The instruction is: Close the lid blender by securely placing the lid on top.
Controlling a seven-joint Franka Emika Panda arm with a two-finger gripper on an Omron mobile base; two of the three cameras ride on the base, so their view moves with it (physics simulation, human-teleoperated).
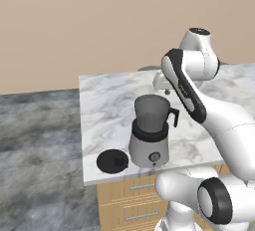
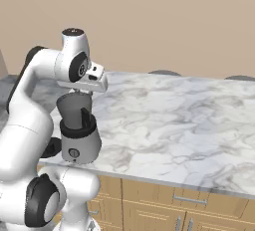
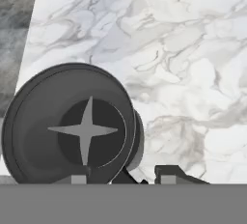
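The blender stands near the counter's front edge, with a silver-grey base, a black collar and a dark open jar whose handle points right. The hand view looks down into the jar, with the star-shaped blade at its bottom. The lid, a flat black disc with a knob, lies on the counter just left of the base; in the right base view a sliver of the lid peeks from behind the arm. My gripper hovers above the jar's right side, open, with nothing between its fingertips.
The marble counter stretches wide to the right of the blender. Its left edge drops to a grey floor, and wooden drawers sit under the front edge. Two dark rounded tops show beyond the far edge.
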